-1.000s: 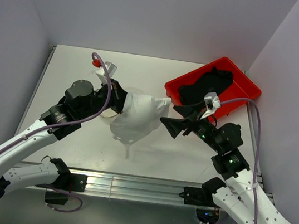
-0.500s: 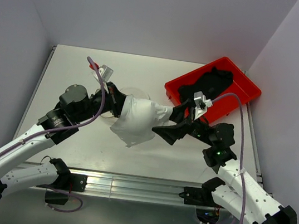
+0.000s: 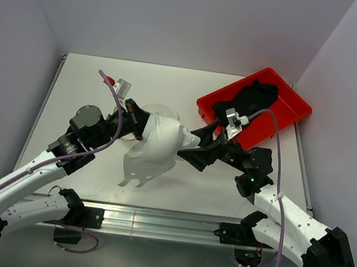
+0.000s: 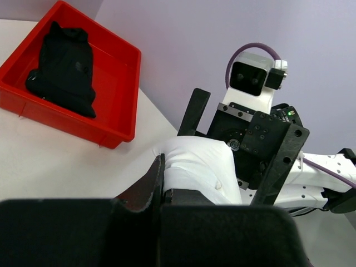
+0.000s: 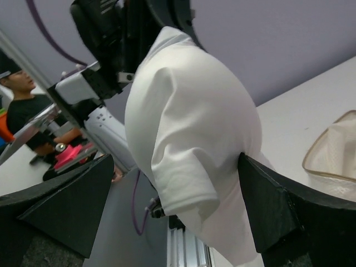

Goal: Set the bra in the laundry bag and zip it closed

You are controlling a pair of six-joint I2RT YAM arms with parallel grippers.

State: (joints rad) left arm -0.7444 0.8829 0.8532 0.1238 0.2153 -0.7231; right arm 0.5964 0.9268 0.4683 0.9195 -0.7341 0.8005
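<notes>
White bra (image 3: pixel 156 147), clamped at one end by the left pincer (image 3: pixel 144 120) and hanging above the desk (image 3: pixel 92 80), wants the right pincer (image 3: pixel 188 147) (jaws wide, straddling the far end) closing squarely on fabric before both carry it to the laundry bag (image 5: pixel 334 150) just behind.

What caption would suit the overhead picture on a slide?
Left claw holds up a white bra over the table; open right claw straddles its other end.

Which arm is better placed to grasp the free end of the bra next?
Right. The right gripper is open and already straddles the bra near its free end. The left gripper is shut on the other end, so it would have to let go first.
</notes>
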